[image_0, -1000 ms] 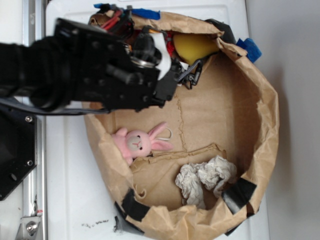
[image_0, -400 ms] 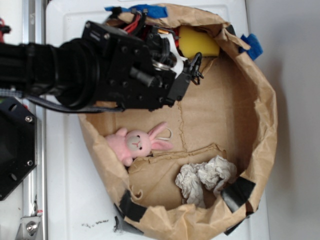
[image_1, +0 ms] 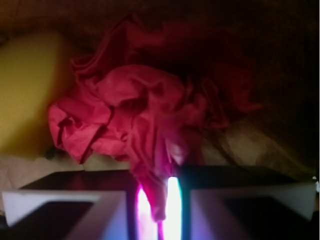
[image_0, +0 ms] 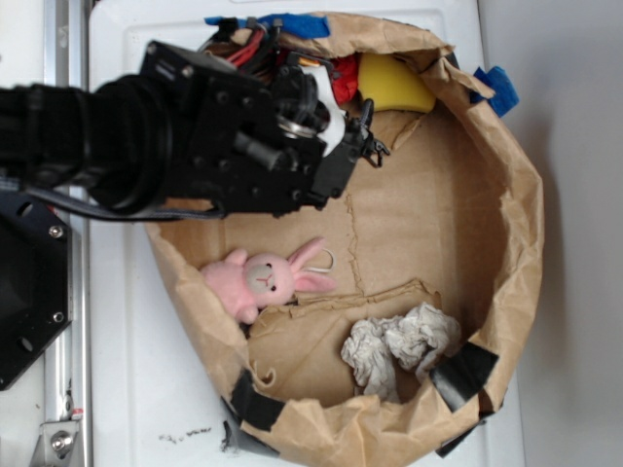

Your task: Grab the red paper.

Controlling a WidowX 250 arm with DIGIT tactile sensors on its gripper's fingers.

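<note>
The red paper (image_1: 125,115) is a bright red wrinkly wad that fills the middle of the wrist view. A fold of it hangs down between the two dark fingers, and my gripper (image_1: 157,200) is shut on that fold. In the exterior view only a small patch of the red paper (image_0: 343,78) shows, at the top of the brown paper bag (image_0: 506,224). It sits between my black gripper (image_0: 333,95) and the yellow sponge (image_0: 394,86). The arm hides the rest of the wad.
A pink plush bunny (image_0: 265,279) lies at the bag's left. A grey-white crumpled paper wad (image_0: 399,348) lies near the bottom. Black tape patches (image_0: 467,375) and blue tape (image_0: 496,88) sit on the bag's rim. The yellow sponge (image_1: 25,90) is right of the red paper.
The arm moved right at the bag's top, then drew slightly back to the left. More of the red paper now shows beside the sponge, and the bag's rim has shifted.
</note>
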